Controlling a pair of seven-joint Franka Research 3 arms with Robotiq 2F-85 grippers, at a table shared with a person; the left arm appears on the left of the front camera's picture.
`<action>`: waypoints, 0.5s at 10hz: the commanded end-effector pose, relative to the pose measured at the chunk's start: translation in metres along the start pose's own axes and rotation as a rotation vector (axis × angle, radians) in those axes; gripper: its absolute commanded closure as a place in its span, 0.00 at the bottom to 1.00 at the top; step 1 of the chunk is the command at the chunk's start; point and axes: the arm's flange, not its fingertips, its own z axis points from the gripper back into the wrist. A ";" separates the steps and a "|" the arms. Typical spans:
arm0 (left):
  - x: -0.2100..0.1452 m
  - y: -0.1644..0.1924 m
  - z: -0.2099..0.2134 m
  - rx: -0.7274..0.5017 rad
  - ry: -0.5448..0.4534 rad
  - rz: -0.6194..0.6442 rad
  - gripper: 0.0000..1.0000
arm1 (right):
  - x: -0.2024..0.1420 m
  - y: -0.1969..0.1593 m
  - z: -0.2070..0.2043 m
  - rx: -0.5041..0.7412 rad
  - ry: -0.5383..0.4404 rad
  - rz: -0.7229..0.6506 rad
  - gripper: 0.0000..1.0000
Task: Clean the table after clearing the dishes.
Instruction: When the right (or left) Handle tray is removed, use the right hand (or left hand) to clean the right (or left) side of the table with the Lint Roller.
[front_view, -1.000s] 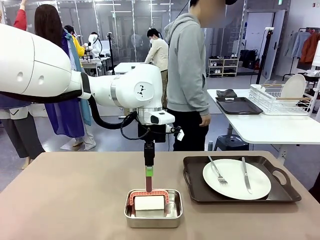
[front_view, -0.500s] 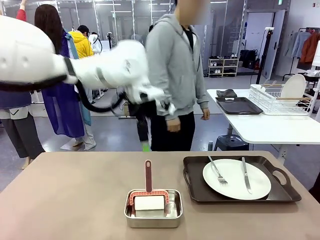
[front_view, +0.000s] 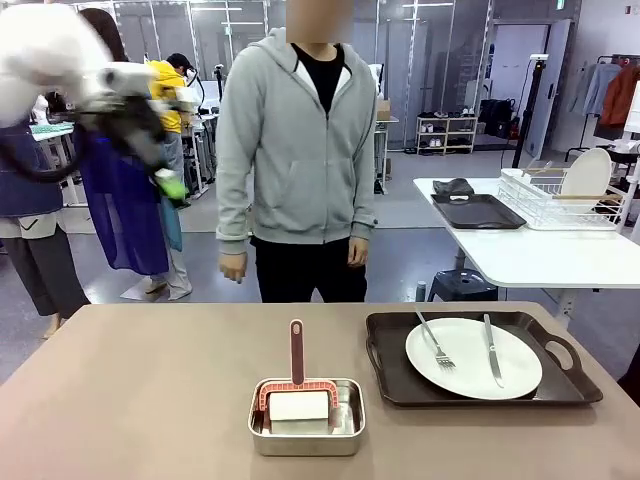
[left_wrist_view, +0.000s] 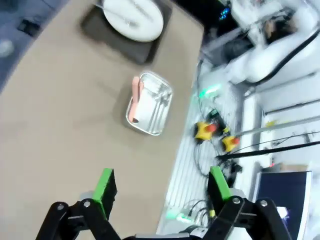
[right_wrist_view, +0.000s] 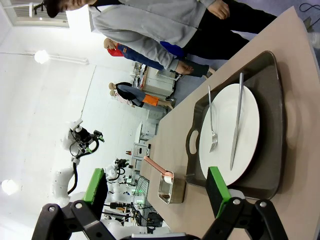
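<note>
The taupe table (front_view: 130, 390) spans the front view. On its right, a dark tray (front_view: 392, 385) carries a white plate (front_view: 472, 358) with a fork (front_view: 434, 342) and knife (front_view: 490, 350). My left gripper (front_view: 162, 175) is a blur high at the upper left, far from the table. In the left wrist view that gripper (left_wrist_view: 162, 184) is open and empty, high above the table (left_wrist_view: 60, 115), with the plate (left_wrist_view: 132, 17) far off. My right gripper (right_wrist_view: 156, 187) is open and empty, just short of the tray (right_wrist_view: 272, 150) and its plate (right_wrist_view: 227, 145).
A small steel pan (front_view: 306, 420) holding a red-handled roller (front_view: 296, 352) sits at the table's front centre. A person in a grey hoodie (front_view: 295, 150) stands at the far edge. A white side table (front_view: 540, 255) at the right holds a dark tray and a dish rack (front_view: 560, 200).
My left arm rose from the roller's handle and swung up and far to the left. The roller stays in the pan. The person walked left to the middle of the far edge.
</note>
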 end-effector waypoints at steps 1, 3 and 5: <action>-0.128 0.025 0.041 -0.210 -0.404 0.259 0.07 | -0.002 0.004 -0.001 0.004 -0.004 0.006 0.00; -0.255 0.058 0.079 -0.209 -0.435 0.456 0.07 | -0.002 0.004 -0.001 0.004 -0.004 0.006 0.00; -0.369 0.071 0.101 -0.288 -0.612 0.555 0.07 | -0.002 0.004 -0.001 0.004 -0.004 0.006 0.00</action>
